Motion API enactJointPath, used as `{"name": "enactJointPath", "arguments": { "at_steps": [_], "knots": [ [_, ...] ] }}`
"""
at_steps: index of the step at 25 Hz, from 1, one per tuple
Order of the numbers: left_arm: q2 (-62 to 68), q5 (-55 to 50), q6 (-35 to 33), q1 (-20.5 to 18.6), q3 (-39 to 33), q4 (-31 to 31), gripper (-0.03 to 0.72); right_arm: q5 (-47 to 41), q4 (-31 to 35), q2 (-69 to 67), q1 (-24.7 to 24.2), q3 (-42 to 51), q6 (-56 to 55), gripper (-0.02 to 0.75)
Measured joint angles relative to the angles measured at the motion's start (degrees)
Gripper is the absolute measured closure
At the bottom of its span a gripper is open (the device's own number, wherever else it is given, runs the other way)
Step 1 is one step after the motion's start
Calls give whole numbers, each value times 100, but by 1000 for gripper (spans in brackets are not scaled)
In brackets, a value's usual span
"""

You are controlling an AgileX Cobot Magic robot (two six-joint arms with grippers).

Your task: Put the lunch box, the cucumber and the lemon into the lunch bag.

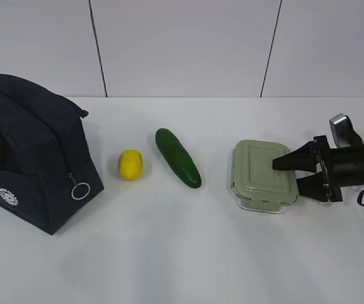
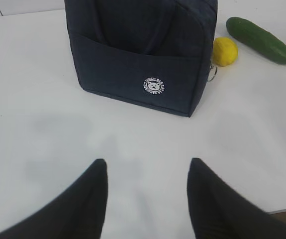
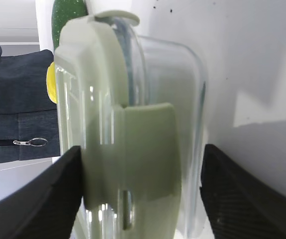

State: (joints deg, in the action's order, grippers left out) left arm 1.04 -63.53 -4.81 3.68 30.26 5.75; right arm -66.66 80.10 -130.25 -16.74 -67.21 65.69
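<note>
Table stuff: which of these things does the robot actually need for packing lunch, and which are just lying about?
Needed for the job:
- lunch bag
- lemon
- cucumber
- lunch box, with the right tool straddling its end

Just lying about:
- nothing; apart from the bare white table, no other loose thing shows in any view

One lunch bag [image 1: 33,155] stands at about nine o'clock on the worktop [image 1: 182,259]; it carries one white round logo [image 1: 8,197] and one metal ring pull [image 1: 80,190]. There is one lemon [image 1: 130,164] just left of centre, one cucumber [image 1: 178,157] at the centre, and one lunch box [image 1: 262,175] toward three o'clock, with one sage-green lid. Two end effectors are in view: the right end effector [image 1: 297,172] at three o'clock, and the left end effector [image 2: 147,199] seen only in its wrist view.
</note>
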Motion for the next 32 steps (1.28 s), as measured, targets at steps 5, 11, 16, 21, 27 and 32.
{"name": "enactJointPath", "arguments": {
  "at_steps": [5, 11, 16, 21, 27, 32],
  "knots": [
    [0, 0, 0, 0, 0, 0, 317, -5, 0, 0, 0, 0, 0, 222],
    [0, 0, 0, 0, 0, 0, 319, -15, 0, 0, 0, 0, -25, 233],
    [0, 0, 0, 0, 0, 0, 319, -19, 0, 0, 0, 0, -47, 238],
    [0, 0, 0, 0, 0, 0, 298, -55, 0, 0, 0, 0, -67, 277],
    [0, 0, 0, 0, 0, 0, 317, -90, 13, 0, 0, 0, -81, 313],
    [0, 0, 0, 0, 0, 0, 319, -90, 13, 0, 0, 0, -96, 319]
  ]
}}
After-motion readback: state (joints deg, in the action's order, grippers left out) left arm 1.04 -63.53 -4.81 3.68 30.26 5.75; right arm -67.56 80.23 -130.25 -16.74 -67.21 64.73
